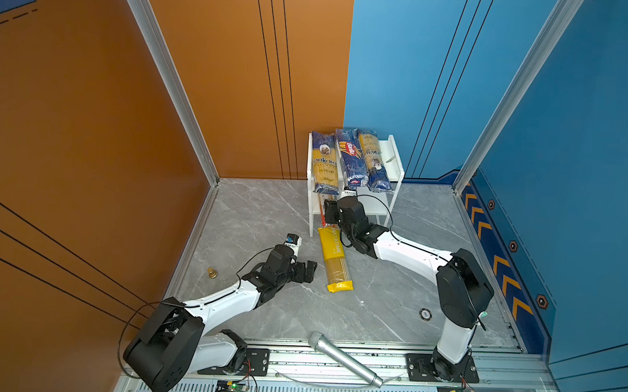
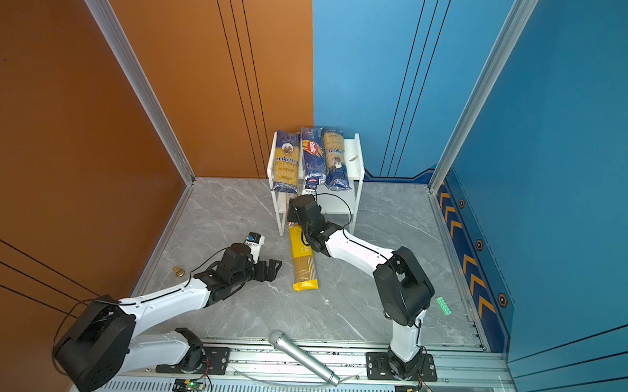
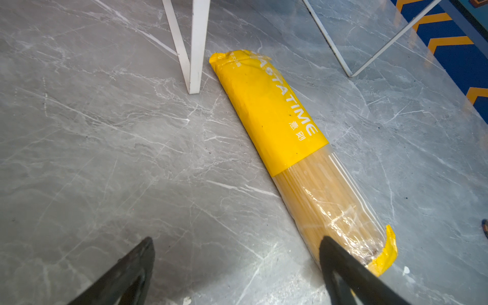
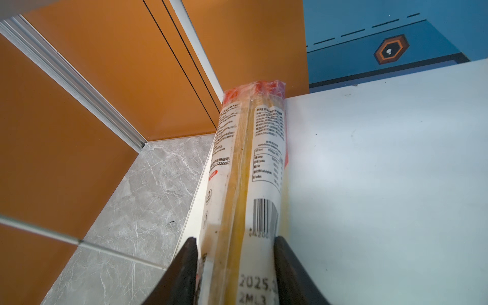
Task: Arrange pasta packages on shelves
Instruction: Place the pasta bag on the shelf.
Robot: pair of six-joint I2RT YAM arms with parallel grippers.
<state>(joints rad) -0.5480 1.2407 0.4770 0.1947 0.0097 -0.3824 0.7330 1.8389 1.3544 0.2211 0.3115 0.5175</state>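
Overall, grey marble tabletop point(image 1: 269, 209) was boxed by an orange wall point(image 1: 92, 124) and a blue wall point(image 1: 417, 82). Pasta bags: five. Upper centre, the shelves point(image 1: 391, 149) carried ankara bag point(image 1: 324, 161), Barilla bag point(image 1: 351, 158) and second ankara bag point(image 1: 375, 159) on top. Red-and-clear bag point(image 4: 245, 171) lay on the lower board between the fingers of the right gripper point(image 4: 235, 243), clamped or loose not discernible. Yellow bag point(image 1: 333, 258) lay mid-frame on marble near the wide-open left gripper point(image 3: 237, 239). One microphone point(image 1: 342, 359) lay bottom centre.

Marble tabletop point(image 1: 269, 209) with white rack point(image 1: 386, 149), yellow bag point(image 1: 333, 258)

Bright even light, soft shadows, glare on yellow bag point(image 3: 295, 153)
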